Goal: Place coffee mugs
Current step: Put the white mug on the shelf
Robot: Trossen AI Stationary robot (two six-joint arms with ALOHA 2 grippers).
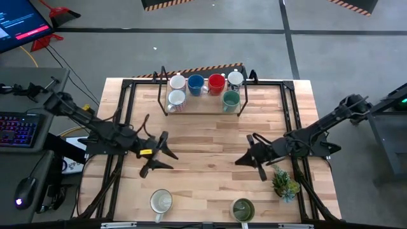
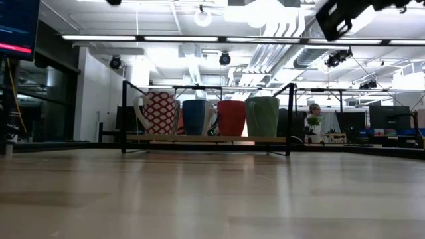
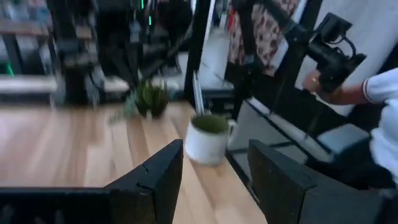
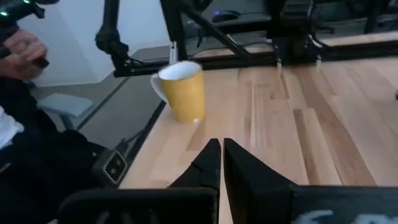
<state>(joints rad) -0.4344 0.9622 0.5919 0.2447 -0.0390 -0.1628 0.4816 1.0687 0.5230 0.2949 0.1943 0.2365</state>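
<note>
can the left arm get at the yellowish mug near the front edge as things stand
Probably yes. The left end effector hangs open over bare wood just behind the yellowish mug, and nothing stands between them; the olive mug sits well to the side.

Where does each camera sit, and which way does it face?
High: overhead, straight down on the table; both arms show.
Low: table height, facing the mug rack; an arm bit at top.
Left wrist: past the open left claw toward the green-lined mug and plant.
Right wrist: past the shut right claw toward the yellow mug.
Shared: high and left wrist both see the plant.
</note>
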